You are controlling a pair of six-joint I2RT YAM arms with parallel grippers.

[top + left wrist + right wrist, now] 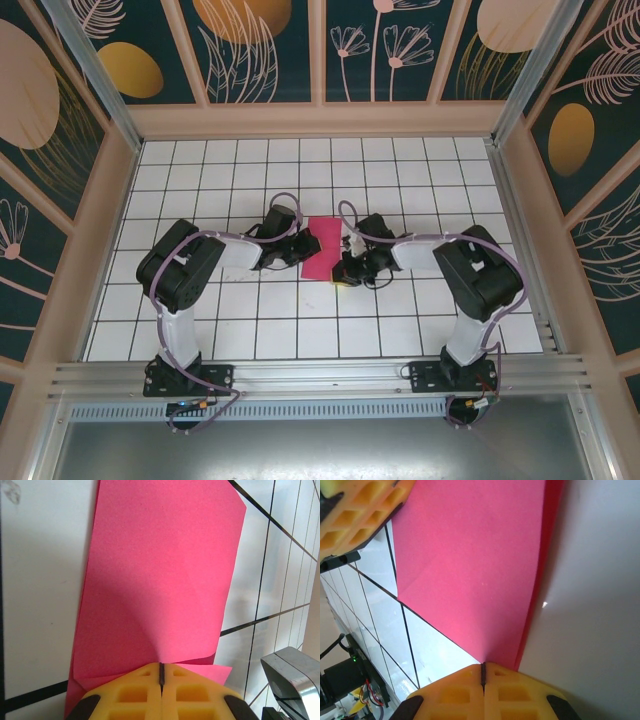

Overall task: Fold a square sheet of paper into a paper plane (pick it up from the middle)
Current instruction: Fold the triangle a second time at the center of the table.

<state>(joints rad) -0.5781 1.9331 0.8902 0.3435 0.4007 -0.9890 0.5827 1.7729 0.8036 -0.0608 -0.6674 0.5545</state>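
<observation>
Pink paper [160, 570] | edges pinched, hidden: left tool [161, 674], right tool [483, 672]

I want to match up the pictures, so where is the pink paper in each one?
Top external: the pink paper lies near the picture's centre, on the white table.
Left wrist: it fills the middle, from the top edge down to the left gripper.
Right wrist: it covers the upper middle, narrowing down to the right gripper.
Shared landmark: the table's black grid lines.

Left arm [180, 270], right arm [475, 265] flank sheet [322, 250]; far tiles [300, 165] free.
</observation>
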